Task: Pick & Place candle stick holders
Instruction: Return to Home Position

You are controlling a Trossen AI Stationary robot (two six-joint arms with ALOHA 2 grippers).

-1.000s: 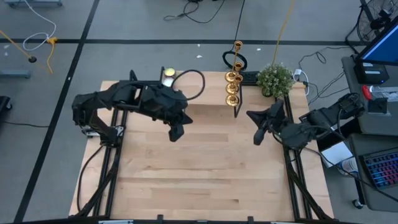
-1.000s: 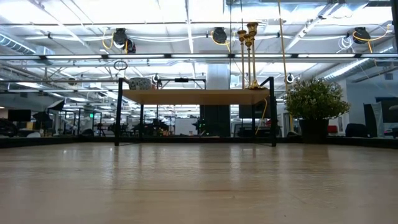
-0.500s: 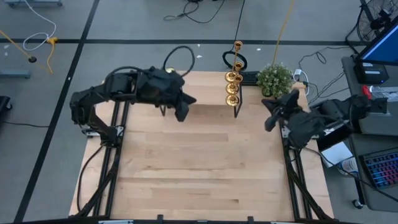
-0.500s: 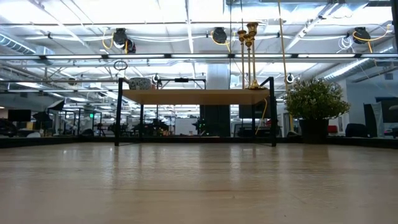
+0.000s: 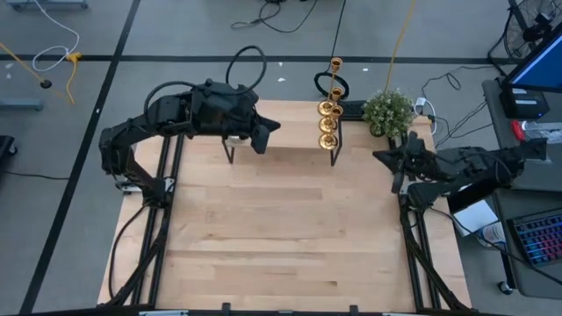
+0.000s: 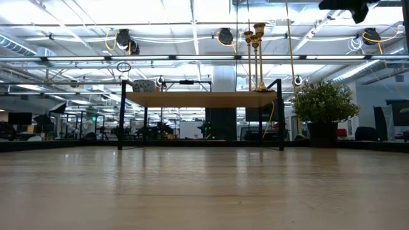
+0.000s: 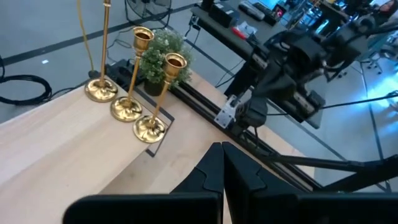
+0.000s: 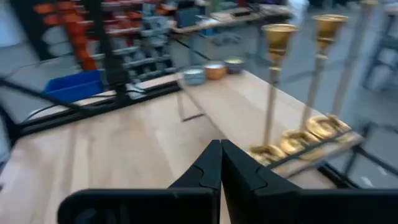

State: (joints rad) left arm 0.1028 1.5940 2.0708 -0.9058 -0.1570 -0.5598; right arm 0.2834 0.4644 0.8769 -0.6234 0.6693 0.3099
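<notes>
You are working in a robotics lab on an open industrial floor. The pale wooden worktable point(image 5: 281, 246) stands on grey concrete flooring point(image 5: 176, 26) strewn with loose black cables point(image 5: 279, 12). A blue-lit computer monitor point(image 5: 537, 68) sits beside it, and long ceiling strip lights point(image 6: 64, 13) and hanging black cable reels point(image 6: 123, 38) run overhead.

Wooden table point(image 5: 281, 237), three gold holders point(image 5: 327, 123) in a row on right end of shelf point(image 5: 294, 127), plant point(image 5: 388, 111) just beside, left gripper point(image 5: 261, 140) over the shelf, right gripper point(image 5: 391, 161) at the table's right edge.
</notes>
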